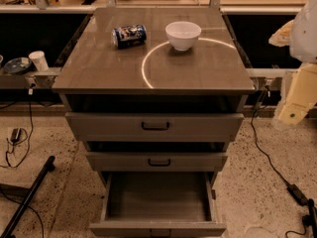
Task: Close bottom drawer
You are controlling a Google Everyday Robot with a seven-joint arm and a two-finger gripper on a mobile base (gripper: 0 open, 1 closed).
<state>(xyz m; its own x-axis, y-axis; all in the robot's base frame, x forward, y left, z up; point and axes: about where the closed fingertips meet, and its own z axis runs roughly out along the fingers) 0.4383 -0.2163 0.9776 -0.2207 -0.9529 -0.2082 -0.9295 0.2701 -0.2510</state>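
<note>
The bottom drawer (pixel 157 227) of the grey-brown cabinet is pulled far out toward the camera. Its plain grey box interior (pixel 158 195) shows and holds nothing. Its handle is at the lower frame edge and barely shows. My gripper (pixel 292 108), a cream-coloured part below the white arm, hangs at the right frame edge. It is higher than the cabinet top, to the right of the cabinet, well above the bottom drawer and apart from it.
The top drawer (pixel 155 126) and middle drawer (pixel 158 161) stand slightly out. A blue can (pixel 129 35) lies on the cabinet top (pixel 99 68) beside a white bowl (pixel 183 34). A black pole (pixel 27 197) and cables (pixel 270 157) lie on the floor.
</note>
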